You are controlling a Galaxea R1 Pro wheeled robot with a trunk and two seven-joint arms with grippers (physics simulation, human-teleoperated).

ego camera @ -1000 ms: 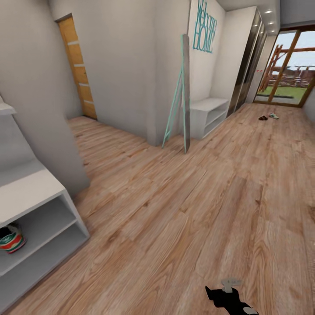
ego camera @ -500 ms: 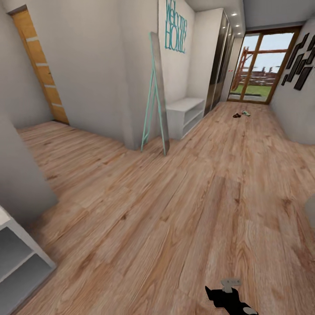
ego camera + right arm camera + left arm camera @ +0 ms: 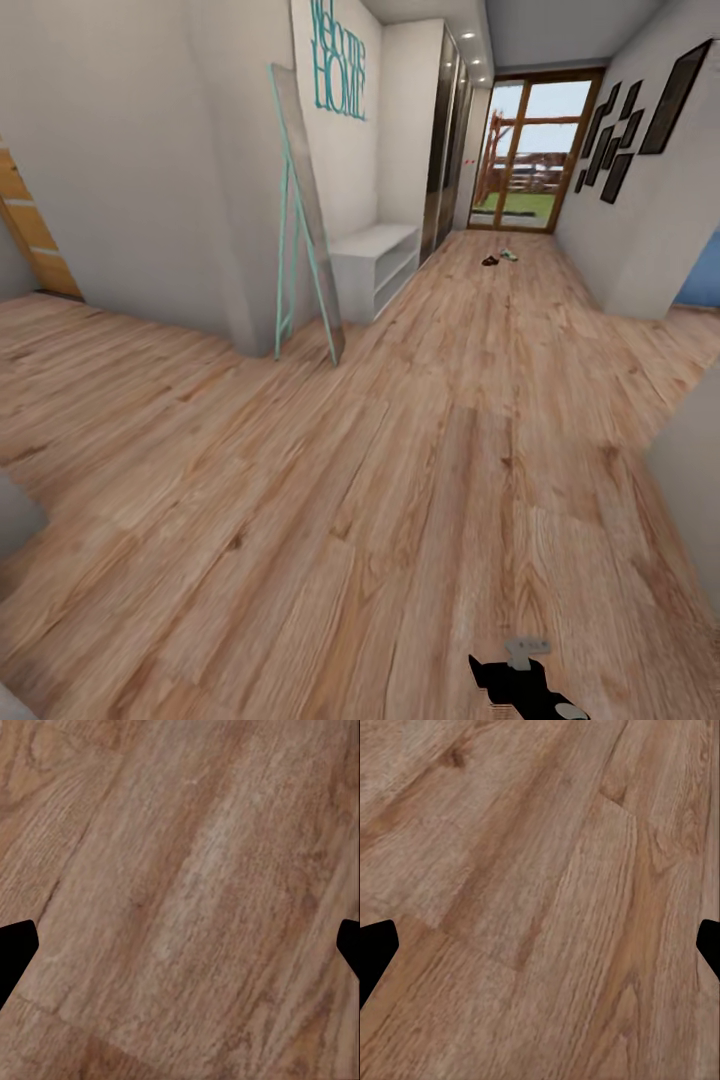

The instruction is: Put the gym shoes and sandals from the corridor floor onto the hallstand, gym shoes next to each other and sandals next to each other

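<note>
Change since earlier frames: we find the whole head view swung rightward; the near pale shelf unit with a shoe on its shelf has left the frame, and the corridor now runs straight ahead. We read this as camera and base turning, not as things moving.

Task things: a small dark shape and a pale one, which we take for a sandal [image 3: 489, 261] and a gym shoe [image 3: 509, 255], lie on the corridor floor [image 3: 400, 480] at its far end, near the glass door [image 3: 525, 160]. They lie just beside each other; too small to tell more.

Rack: a pale shelf unit [image 3: 375, 265] stands against the left wall, past the leaning mirror [image 3: 305, 215]. We cannot tell from here whether this is the hallstand meant.

Left gripper [image 3: 540, 945]: fingers spread wide at the edges of its wrist view, nothing between them, bare planks beneath.

Right gripper [image 3: 180, 945]: likewise wide apart and empty over bare planks.

Step in hand: in our judgement, transit toward the far shoes.

Conduct of the step: we advise driving down the middle of the floor, well clear of the mirror's foot and the right wall corner, stopping short of the shoes so both sit within arm reach, and keeping the arms tucked until halted.
</note>
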